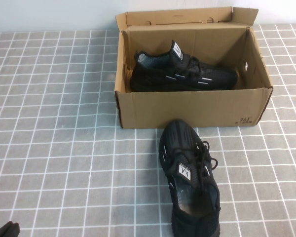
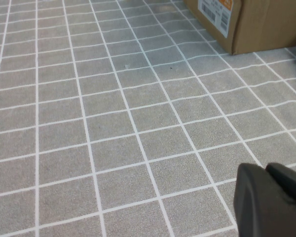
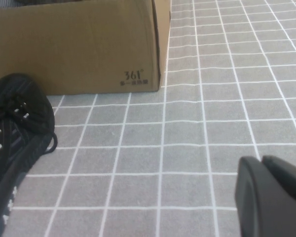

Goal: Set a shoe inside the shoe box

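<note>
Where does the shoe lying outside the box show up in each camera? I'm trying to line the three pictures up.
High view: the shoe on the table lies in front of the shoe box, toe toward it.
Left wrist view: only a sliver of its toe at the right edge; also a box corner and the left gripper.
Right wrist view: its toe at the edge, the right gripper opposite.
Shared landmark: the box.

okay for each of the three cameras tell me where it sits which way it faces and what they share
High: raised on the robot's side, angled down at the shoe box, one shoe inside, another shoe outside; left gripper at the near-left edge.
Left wrist: low over the table, facing a box corner; left gripper in view.
Right wrist: low, facing the box front and outside shoe; right gripper in view.
Shared: the box.
</note>
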Available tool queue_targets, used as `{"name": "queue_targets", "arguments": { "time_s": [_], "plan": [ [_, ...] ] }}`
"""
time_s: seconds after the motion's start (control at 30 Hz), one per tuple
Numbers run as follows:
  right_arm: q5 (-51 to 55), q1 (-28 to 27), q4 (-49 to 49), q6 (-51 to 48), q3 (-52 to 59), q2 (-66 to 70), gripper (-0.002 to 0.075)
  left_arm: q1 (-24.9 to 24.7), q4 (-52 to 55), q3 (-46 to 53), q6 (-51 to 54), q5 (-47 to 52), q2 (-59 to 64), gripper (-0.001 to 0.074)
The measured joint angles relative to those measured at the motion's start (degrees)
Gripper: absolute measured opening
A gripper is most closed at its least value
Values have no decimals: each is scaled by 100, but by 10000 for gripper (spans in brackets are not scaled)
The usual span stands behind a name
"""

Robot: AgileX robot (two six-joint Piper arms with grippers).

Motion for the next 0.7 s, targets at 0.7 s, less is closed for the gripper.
{"name": "queue_targets", "arguments": {
  "time_s": [0.7],
  "plan": [
    [-1586,0,4685,0,0,0,-16,0,0,0,0,0,0,-1]
  ]
}}
